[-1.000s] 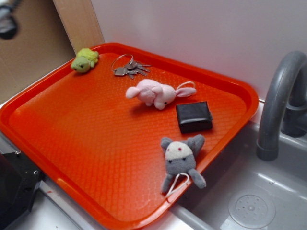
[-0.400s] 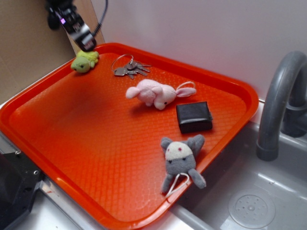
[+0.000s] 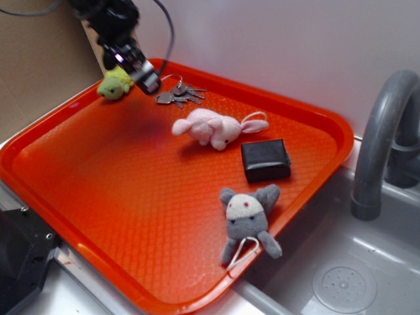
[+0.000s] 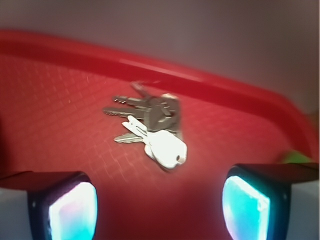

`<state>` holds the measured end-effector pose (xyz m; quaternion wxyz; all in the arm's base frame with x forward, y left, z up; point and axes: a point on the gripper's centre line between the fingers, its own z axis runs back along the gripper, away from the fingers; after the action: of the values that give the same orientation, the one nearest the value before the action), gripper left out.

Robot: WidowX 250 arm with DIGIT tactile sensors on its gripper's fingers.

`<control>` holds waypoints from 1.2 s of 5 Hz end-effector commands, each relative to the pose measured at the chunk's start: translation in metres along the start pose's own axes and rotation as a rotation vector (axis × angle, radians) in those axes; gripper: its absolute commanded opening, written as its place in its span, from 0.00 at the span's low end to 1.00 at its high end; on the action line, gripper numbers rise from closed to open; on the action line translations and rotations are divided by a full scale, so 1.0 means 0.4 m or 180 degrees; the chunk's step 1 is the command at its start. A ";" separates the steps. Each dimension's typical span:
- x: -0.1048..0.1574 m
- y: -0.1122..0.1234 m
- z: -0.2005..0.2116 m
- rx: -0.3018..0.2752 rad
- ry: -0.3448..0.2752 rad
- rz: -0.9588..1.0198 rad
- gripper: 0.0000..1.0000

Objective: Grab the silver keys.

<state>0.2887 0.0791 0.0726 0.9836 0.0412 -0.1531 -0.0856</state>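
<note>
The silver keys (image 3: 180, 94) lie fanned from a thin wire ring on the orange tray (image 3: 118, 190), near its far rim. In the wrist view the keys (image 4: 152, 127) lie ahead of the jaws, a little above centre. My gripper (image 3: 143, 77) hangs above the tray just left of the keys, between them and the green plush toy (image 3: 115, 83). In the wrist view my gripper (image 4: 159, 207) is open and empty, with wide bare tray between its glowing pads (image 4: 72, 210).
A pink plush toy (image 3: 213, 128), a black box (image 3: 265, 159) and a grey plush toy with a white loop (image 3: 248, 220) lie on the tray. A grey faucet (image 3: 380, 141) and a sink (image 3: 341, 275) are to the right. A white wall stands behind.
My gripper has come in from the upper left and moved down and right, from above the green toy to just left of the keys. Nothing on the tray has moved.
</note>
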 end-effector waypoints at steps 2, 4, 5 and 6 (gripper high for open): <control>0.093 0.021 -0.067 0.0307 0.0065 -0.0184 0.00; 0.087 0.037 -0.003 0.0283 0.0134 -0.0077 0.00; 0.050 0.041 0.136 0.0648 0.0747 0.0443 0.00; -0.026 0.002 0.292 0.0247 0.0819 0.0895 0.00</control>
<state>0.2359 0.0686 0.1628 0.9966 0.0627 0.0024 0.0539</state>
